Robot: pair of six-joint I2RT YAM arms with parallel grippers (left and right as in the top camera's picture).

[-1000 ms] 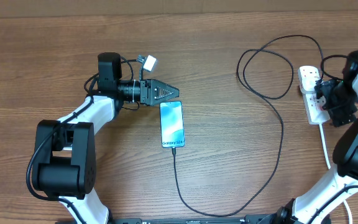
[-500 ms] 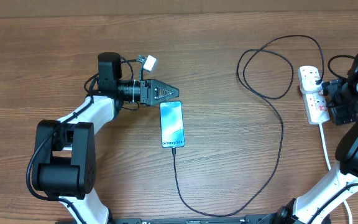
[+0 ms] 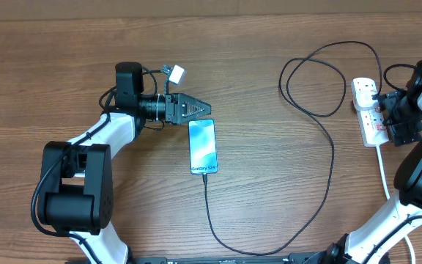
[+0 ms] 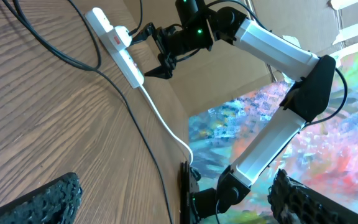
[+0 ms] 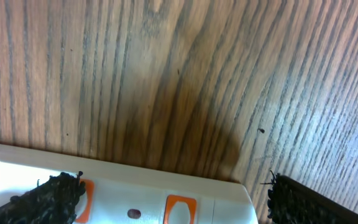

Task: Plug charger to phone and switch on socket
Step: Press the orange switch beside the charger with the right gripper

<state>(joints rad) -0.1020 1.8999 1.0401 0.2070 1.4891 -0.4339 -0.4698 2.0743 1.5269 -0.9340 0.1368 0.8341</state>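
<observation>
The phone (image 3: 203, 147) lies face up mid-table with its screen lit. The charger's black cable (image 3: 331, 154) meets the phone's lower edge, curves round to the right, loops, and reaches its plug (image 3: 374, 91) on the white socket (image 3: 371, 123). My left gripper (image 3: 206, 108) stands open just above the phone's top edge, holding nothing. My right gripper (image 3: 384, 111) hovers open at the socket's right side. In the right wrist view the socket (image 5: 123, 199) with an orange-rimmed switch (image 5: 182, 209) lies between the gripper's (image 5: 179, 205) spread fingers (image 5: 48, 198). The left wrist view shows the socket (image 4: 120, 51) and cable (image 4: 143, 140) far ahead.
The socket's thick white cord (image 3: 383, 172) runs toward the front right by the right arm's base. The cable loop (image 3: 313, 77) lies on the table left of the socket. A small white camera is mounted on the left arm's gripper. A cardboard wall lines the far edge.
My right gripper has shifted a little at the socket. The left arm, phone and cable have not moved.
</observation>
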